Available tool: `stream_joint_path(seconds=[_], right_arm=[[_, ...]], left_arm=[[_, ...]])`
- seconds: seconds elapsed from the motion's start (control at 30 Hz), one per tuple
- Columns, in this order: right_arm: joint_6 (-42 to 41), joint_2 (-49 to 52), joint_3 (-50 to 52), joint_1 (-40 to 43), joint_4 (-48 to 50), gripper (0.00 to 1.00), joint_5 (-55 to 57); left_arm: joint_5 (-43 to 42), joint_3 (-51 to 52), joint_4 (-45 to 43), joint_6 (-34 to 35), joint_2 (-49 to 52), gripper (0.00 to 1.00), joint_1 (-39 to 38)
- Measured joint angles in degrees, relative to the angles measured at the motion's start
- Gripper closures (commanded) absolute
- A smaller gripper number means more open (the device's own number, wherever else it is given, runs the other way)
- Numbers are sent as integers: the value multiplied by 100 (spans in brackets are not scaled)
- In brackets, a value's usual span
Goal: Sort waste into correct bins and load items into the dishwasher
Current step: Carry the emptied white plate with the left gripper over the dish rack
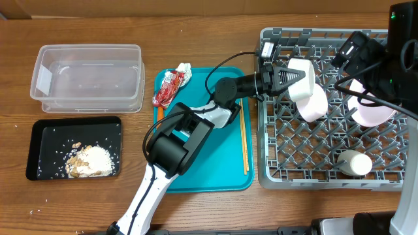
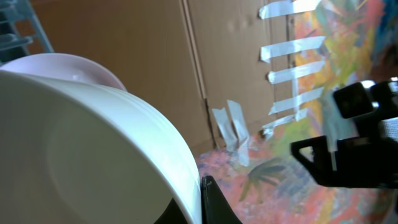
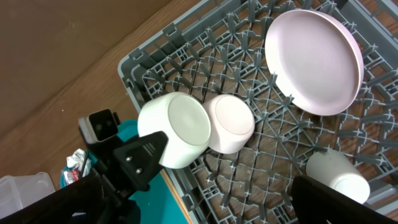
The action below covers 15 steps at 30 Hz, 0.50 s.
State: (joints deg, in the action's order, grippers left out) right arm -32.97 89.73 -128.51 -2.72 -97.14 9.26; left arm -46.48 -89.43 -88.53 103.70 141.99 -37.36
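Observation:
My left gripper is shut on the rim of a small white bowl, holding it tilted over the left part of the grey dish rack. In the left wrist view one finger presses outside the bowl's rim. A second, pale pink bowl lies in the rack just beside it. The pale pink plate leans in the rack at right, and the white cup lies near the front. My right gripper hangs open above the rack's far right, with nothing between its fingers.
A teal tray holds chopsticks, a red wrapper, a white napkin and an orange stick. The clear tub stands far left. In front of it is the black tray, holding food scraps.

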Motion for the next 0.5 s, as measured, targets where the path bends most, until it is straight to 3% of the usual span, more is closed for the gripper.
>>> stream_joint_path(seconds=[0.3,0.5], right_arm=[[2,0,0,0,0,0,22],[2,0,0,0,0,0,22]], left_arm=[[-109,-31,103,254,0,96,76],[-140,-33,1069,107,0,96,345]])
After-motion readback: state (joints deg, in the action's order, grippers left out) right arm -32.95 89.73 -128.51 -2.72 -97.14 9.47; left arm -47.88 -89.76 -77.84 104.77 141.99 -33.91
